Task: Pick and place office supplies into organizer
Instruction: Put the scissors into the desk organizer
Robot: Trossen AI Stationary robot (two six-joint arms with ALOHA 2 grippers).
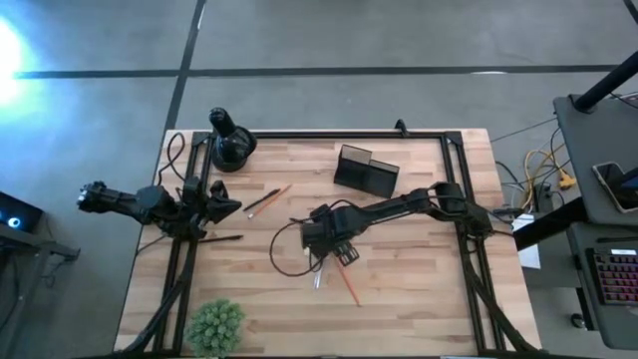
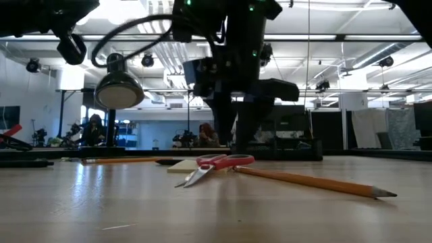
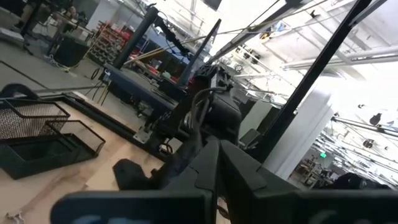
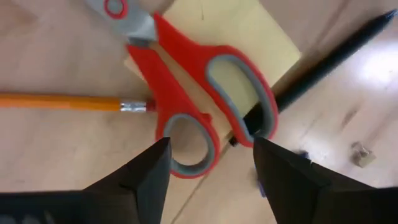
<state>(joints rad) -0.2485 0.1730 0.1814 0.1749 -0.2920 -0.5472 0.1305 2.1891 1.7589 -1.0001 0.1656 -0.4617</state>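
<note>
A: While the right arm works at mid-frame, why does the left pincer (image 1: 227, 206) sit at the left edge of the surface (image 1: 419, 289) in the overhead view?

B: It looks parked. Its fingers are together and hold nothing, and it points across the surface toward the middle, out of the other arm's way.

A: What lies just to its right?

B: Two thin pencils (image 1: 267, 200) on the wood, an orange one and a darker one, side by side and slanted, well apart from either arm. They read as supplies waiting their turn.

A: And at the centre?

B: The right pincer (image 1: 334, 249) hangs low over a small pile. Its wrist view shows the red-handled scissors (image 4: 205, 118) lying flat on the yellow sticky-note pad (image 4: 249, 37), with a black pen (image 4: 329, 53) slanting out beneath the handles and an orange pencil (image 4: 59, 101) ending at the handles with its eraser end.

A: How do the fingers stand?

B: Apart, one to each side of the nearer handle loop, gripping nothing yet. I judge that spacing is chosen so they can straddle the loop and close on it.

A: Why the handle and not the blades?

B: Probably because the thick plastic loop gives more to bite on than thin metal lying flat.

A: Where must it go?

B: To the black mesh organizer (image 1: 366, 171), in the upper middle of the overhead frame, up and to the right of the pile, with no supplies visible inside.
</note>
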